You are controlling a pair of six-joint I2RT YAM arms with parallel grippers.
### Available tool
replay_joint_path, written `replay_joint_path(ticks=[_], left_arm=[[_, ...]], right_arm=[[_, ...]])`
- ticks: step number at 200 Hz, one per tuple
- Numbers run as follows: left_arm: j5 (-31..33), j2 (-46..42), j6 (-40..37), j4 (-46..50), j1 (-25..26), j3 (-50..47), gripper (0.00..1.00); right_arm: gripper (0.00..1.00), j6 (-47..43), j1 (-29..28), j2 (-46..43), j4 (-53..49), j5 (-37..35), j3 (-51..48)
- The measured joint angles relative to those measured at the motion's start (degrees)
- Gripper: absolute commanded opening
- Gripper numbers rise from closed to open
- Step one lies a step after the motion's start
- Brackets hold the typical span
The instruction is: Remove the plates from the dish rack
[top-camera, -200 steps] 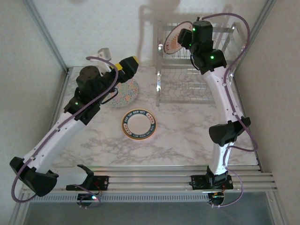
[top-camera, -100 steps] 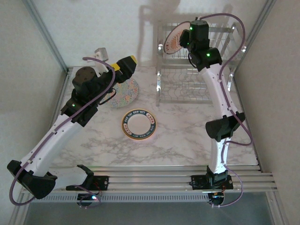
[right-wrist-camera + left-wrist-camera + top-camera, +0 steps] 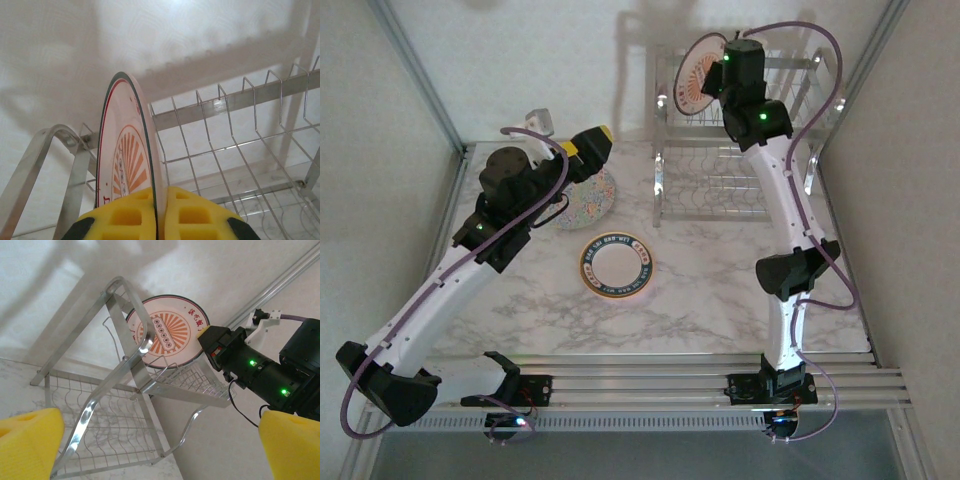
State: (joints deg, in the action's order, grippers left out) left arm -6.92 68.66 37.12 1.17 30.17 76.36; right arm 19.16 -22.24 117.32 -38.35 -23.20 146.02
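Observation:
The white plate with an orange sunburst centre and dark rim (image 3: pixel 693 82) (image 3: pixel 125 165) (image 3: pixel 165 332) stands on edge over the upper shelf of the chrome dish rack (image 3: pixel 745 165) (image 3: pixel 125 385) (image 3: pixel 235 125). My right gripper (image 3: pixel 724 78) (image 3: pixel 159 220) is shut on its rim, yellow pads on both faces. My left gripper (image 3: pixel 568 135) (image 3: pixel 160 450) hovers open above the table, left of the rack, with nothing between its pads. A floral-speckled plate (image 3: pixel 590 197) lies flat under it. A plate with a white centre, dark band and orange rim (image 3: pixel 617 265) lies mid-table.
The marble table (image 3: pixel 700 290) runs to a metal rail (image 3: pixel 650 380) at the near edge. White walls close in behind and on both sides of the rack. The rack's lower wire shelf (image 3: pixel 715 195) holds nothing that I can see.
My right gripper has closed on the sunburst plate above the rack's upper shelf. My left arm has shifted slightly, its gripper still open.

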Motion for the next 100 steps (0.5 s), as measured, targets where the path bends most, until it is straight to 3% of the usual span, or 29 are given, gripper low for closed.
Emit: replay_joint_path(ticks=[100], left_arm=[[-1.77,0.00,0.68,-0.63,0.00,0.00,0.98]], right_arm=[[0.00,-14.56,-6.40,-0.59,6.84,-10.25,0.87]])
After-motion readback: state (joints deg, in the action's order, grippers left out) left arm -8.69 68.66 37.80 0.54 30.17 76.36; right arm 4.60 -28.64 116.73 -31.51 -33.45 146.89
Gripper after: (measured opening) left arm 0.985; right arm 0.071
